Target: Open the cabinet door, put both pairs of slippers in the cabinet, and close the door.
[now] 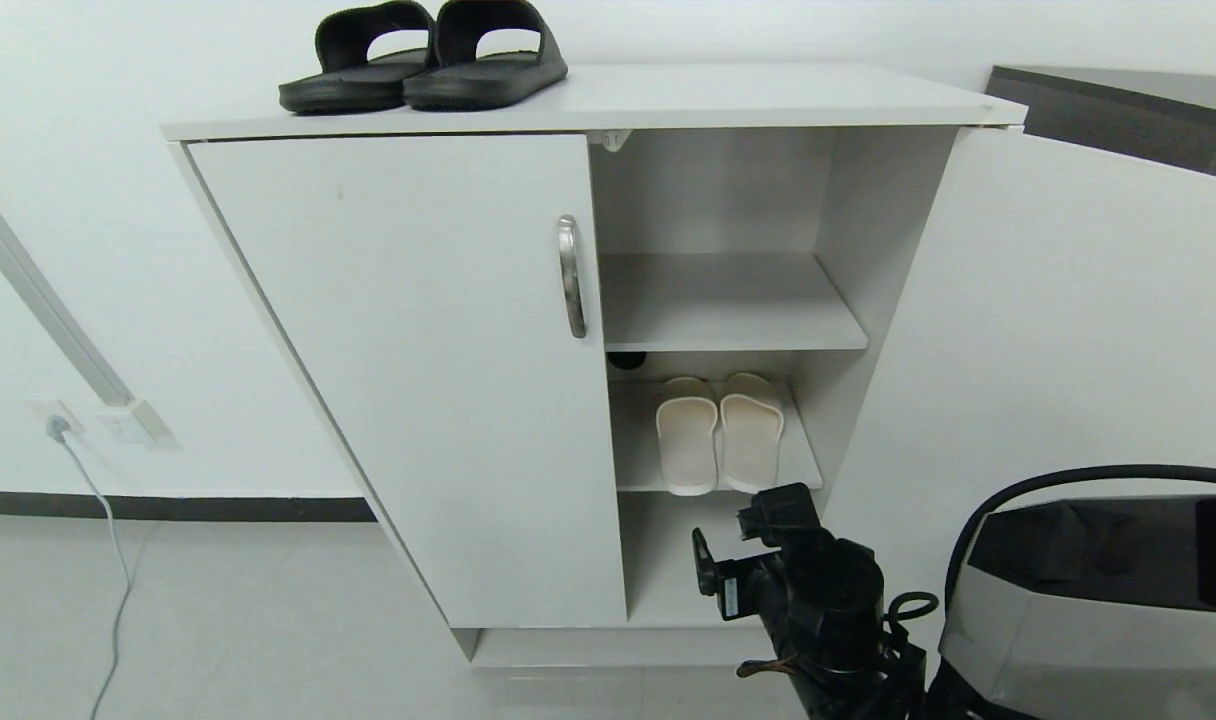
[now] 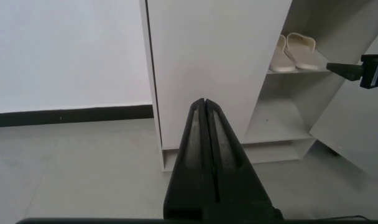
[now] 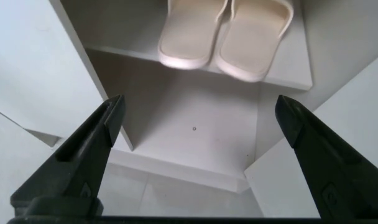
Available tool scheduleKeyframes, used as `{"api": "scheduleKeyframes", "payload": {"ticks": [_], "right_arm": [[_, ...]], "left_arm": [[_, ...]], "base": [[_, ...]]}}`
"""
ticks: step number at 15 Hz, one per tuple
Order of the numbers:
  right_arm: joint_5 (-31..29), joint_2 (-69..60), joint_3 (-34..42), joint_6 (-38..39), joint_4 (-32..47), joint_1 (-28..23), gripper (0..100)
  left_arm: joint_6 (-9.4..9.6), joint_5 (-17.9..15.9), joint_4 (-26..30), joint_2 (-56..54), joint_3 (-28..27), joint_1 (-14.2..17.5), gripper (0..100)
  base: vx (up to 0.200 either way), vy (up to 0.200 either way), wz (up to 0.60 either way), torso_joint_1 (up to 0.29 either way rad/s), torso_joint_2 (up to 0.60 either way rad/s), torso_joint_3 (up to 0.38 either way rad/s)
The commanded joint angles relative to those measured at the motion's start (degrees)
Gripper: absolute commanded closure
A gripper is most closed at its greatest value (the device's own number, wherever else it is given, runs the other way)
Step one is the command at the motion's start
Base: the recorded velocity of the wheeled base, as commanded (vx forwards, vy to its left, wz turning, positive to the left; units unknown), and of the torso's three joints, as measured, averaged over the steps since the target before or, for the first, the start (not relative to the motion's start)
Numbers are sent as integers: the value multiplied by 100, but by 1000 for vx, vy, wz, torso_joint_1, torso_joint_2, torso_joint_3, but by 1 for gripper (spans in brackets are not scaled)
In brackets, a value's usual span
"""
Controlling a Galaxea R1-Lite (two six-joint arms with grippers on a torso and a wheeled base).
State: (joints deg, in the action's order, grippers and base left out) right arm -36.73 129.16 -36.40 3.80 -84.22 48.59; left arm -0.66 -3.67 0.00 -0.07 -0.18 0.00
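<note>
Two black slippers [image 1: 488, 75], two cream slippers [image 1: 751, 430], one cabinet [image 1: 728, 95] with two doors [image 1: 408, 370] and one handle [image 1: 570, 277]

1. Right door [image 1: 1058, 330] stands swung wide; access past it into the cabinet interior is unobstructed.
2. Left door [image 1: 408, 370] is shut, blocking that half.
3. Upper shelf [image 1: 728, 305] offers free room.
4. White slippers [image 1: 720, 432] occupy the middle shelf [image 1: 633, 450].
5. Bottom compartment [image 1: 663, 560] is passable.

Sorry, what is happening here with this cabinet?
A robot is putting slippers into the cabinet. The right door is open, and the white slippers lie on a shelf inside. The black slippers sit on the cabinet top, not yet stored. The right hand hangs open below the white pair; the left hand is shut and empty.
</note>
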Motion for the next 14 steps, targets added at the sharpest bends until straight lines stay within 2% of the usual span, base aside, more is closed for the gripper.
{"api": "scheduleKeyframes", "payload": {"ticks": [1,5,11,14], "right_arm": [[-1,22,1,-11,-33,1,0],[-1,13,10,-20,-59,1,0],[-1,22,10,-29,-59,1,0],[-1,39,10,-29,-59,1,0]], "left_arm": [[-4,-2,0,7,9,0,100],[4,7,0,7,9,0,100],[-4,7,0,7,9,0,100],[-13,7,0,7,9,0,100]], "base": [[0,0,0,7,2,198],[0,0,0,2,1,181],[0,0,0,0,0,10],[0,200,0,2,2,6]]}}
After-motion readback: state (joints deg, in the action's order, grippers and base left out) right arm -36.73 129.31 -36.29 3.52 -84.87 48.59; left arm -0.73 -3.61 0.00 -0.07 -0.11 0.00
